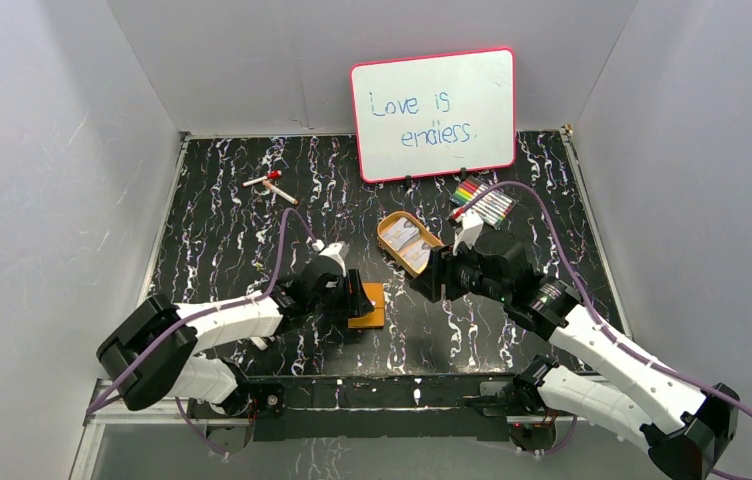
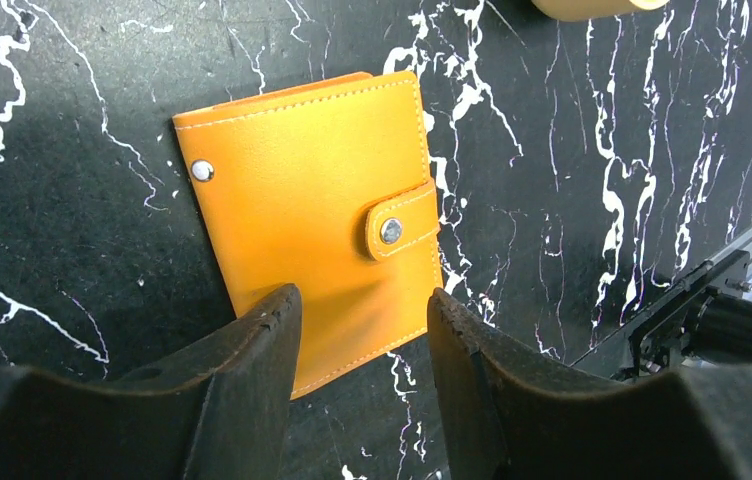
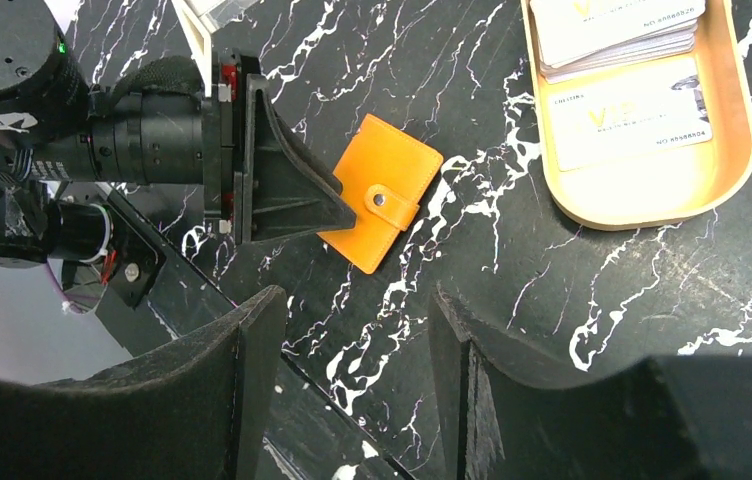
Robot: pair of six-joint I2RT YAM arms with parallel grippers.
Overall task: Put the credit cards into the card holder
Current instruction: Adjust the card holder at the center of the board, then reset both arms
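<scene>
Left gripper (image 2: pixel 364 300), fingers apart, over closed wallet (image 2: pixel 302 190), frame centre; right gripper (image 3: pixel 357 300) apart, empty. Best pin wallet, unsnap tab (image 2: pixel 400 222) before fetching cards (image 3: pixel 632 110) from tray (image 3: pixel 637 218), upper right.

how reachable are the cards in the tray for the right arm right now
Probably yes. The credit cards lie uncovered in the open tray, just ahead of the open right gripper, with only bare table between. The left gripper is off at the card holder, out of the way.
</scene>
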